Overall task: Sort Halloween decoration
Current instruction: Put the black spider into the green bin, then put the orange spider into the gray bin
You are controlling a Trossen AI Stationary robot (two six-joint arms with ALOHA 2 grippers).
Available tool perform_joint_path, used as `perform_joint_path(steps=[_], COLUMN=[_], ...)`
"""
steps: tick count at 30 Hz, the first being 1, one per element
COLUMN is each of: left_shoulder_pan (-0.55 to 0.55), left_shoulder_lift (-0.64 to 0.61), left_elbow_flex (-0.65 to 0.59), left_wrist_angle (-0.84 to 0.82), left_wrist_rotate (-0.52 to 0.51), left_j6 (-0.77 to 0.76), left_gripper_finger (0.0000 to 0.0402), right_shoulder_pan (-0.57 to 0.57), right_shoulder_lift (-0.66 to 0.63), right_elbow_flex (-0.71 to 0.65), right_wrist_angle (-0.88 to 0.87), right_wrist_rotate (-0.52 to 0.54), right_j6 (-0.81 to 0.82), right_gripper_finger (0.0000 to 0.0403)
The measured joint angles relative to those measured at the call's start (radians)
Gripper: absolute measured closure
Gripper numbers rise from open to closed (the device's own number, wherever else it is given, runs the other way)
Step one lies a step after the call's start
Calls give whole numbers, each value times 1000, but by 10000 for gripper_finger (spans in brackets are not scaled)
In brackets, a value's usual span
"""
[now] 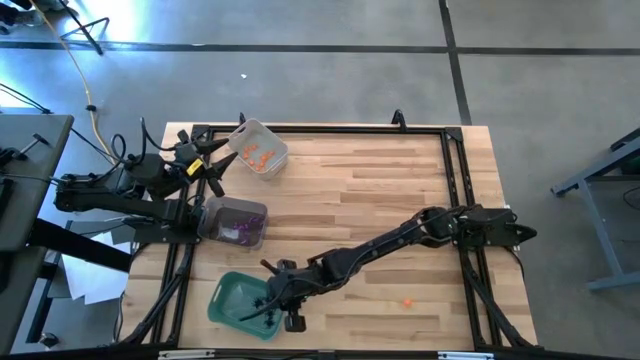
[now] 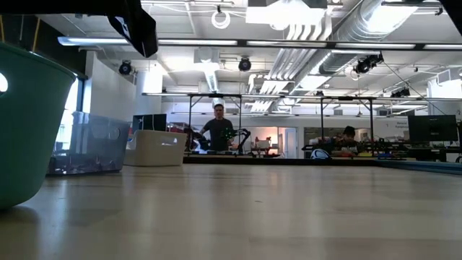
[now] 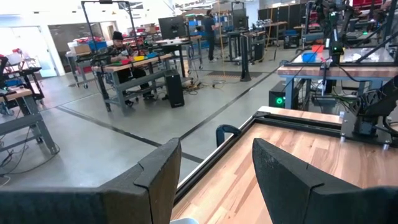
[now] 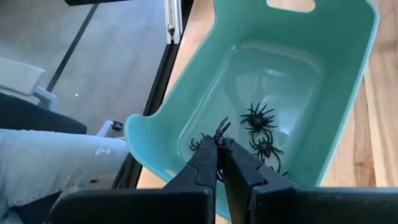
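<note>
Wooden table [image 1: 380, 190] carries green tray [image 1: 232, 297], two clear trays, orange trinket [image 1: 407, 301].

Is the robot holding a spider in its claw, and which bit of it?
Yes. The right claw pinches a black spider by its lower end, above the green tray. The left claw holds nothing.

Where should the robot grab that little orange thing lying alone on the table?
The orange trinket lies flat on bare wood, nothing close beside it. It's too small to show a handle or shape, so I'd come straight down from above and pinch across its middle. The right gripper, over the green tray, is nearest.
</note>
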Motion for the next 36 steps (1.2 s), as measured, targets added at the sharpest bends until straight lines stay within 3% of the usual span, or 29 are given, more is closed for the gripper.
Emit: perform_joint_path(steps=[17,24,29,36], left_shoulder_pan=[0,0,0,0], left_shoulder_lift=[0,0,0,0], left_elbow_flex=[0,0,0,0], left_wrist_angle=[0,1,0,0], left_wrist_rotate=[0,0,0,0], left_j6=[0,0,0,0], left_gripper_finger=[216,216,216,216], right_shoulder_pan=[-8,-9,10,16], right_shoulder_lift=[0,-39,-108,-175], right_elbow_flex=[0,0,0,-1], right_wrist_angle=[-34,-134,-269,-526], right_wrist_rotate=[-2,73,182,229], right_j6=[-64,-44,-32,122], right_gripper_finger=[267,270,281,281])
